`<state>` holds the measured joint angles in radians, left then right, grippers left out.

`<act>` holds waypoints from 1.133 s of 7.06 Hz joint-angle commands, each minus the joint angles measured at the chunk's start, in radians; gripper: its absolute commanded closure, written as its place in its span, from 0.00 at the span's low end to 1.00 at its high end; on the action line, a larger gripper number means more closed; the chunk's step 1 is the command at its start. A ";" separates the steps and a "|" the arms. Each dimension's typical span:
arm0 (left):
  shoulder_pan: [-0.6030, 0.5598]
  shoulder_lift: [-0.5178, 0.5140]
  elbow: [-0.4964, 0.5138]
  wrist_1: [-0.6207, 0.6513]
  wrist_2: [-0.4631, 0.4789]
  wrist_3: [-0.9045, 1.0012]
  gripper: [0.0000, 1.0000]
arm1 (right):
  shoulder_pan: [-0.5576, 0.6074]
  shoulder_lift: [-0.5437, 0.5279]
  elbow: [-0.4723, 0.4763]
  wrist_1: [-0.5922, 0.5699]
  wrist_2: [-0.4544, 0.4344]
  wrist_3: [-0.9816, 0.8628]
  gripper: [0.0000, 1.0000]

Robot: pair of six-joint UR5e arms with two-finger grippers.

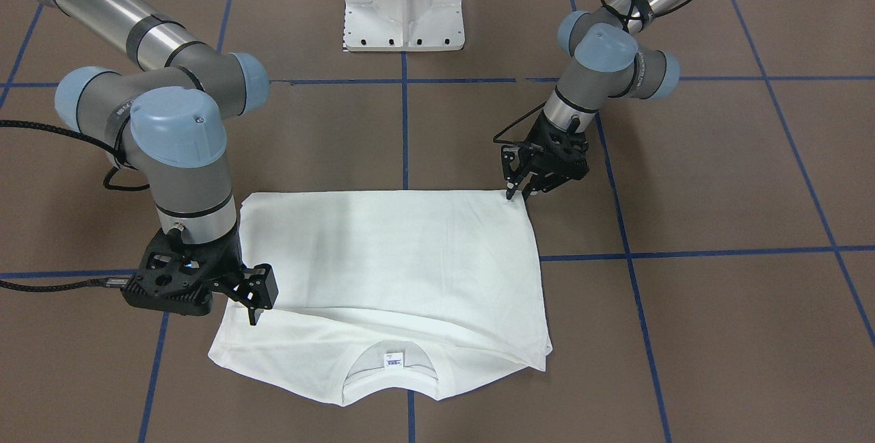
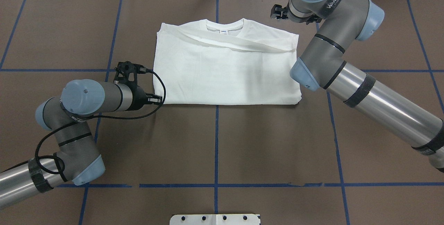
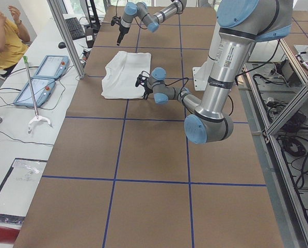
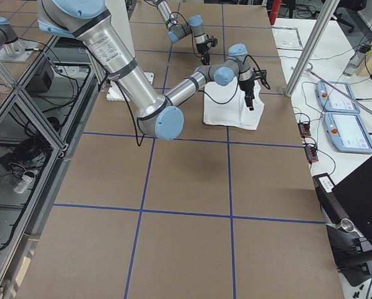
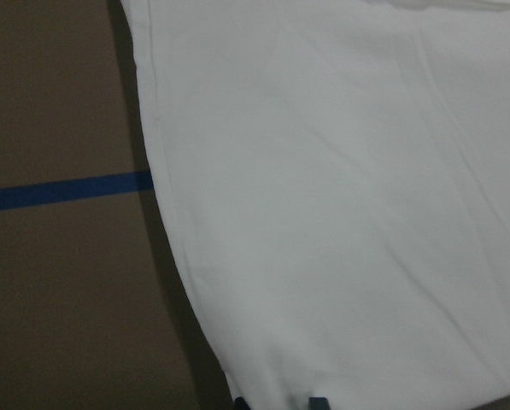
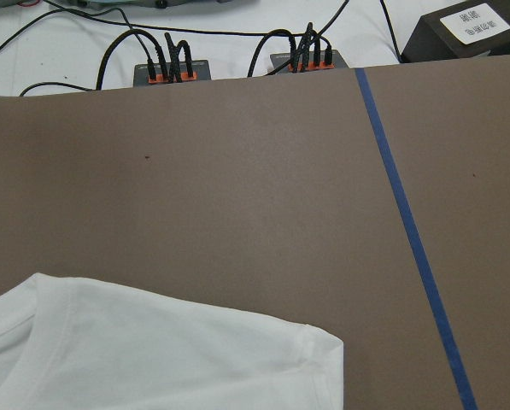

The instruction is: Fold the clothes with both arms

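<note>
L gripper (image 1: 517, 192) sits low at near L corner of white shirt (image 1: 389, 251), fingers slightly apart, closing on it. Shirt lies flat mid-table (image 1: 718, 190), folded to rough rectangle, top layer's edge slanting below collar (image 1: 389, 373); tag (image 1: 392, 359) on far side. R gripper (image 1: 254, 313) just above far R shoulder; fingers wide open.

Brown table (image 2: 215, 141), white shirt (image 2: 225, 68), apparently folded

Bright even overhead light, soft shadows beside the shirt (image 2: 225, 72), left wrist view dim, blurred
</note>
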<state>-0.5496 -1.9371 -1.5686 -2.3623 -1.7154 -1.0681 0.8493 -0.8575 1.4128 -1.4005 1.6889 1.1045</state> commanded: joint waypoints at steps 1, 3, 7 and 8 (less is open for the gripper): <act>-0.001 0.001 -0.002 0.000 -0.001 0.006 1.00 | -0.004 0.000 0.000 0.000 0.000 0.000 0.00; -0.042 0.027 -0.027 -0.003 -0.009 0.119 1.00 | -0.010 -0.001 0.014 0.003 0.000 0.000 0.00; -0.355 -0.005 0.164 -0.003 -0.041 0.486 1.00 | -0.018 -0.051 0.014 0.144 0.002 0.005 0.00; -0.393 -0.096 0.291 -0.003 -0.041 0.493 1.00 | -0.018 -0.049 0.014 0.144 0.002 0.008 0.00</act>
<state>-0.8738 -1.9505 -1.4103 -2.3656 -1.7521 -0.6209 0.8317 -0.9060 1.4261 -1.2614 1.6904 1.1090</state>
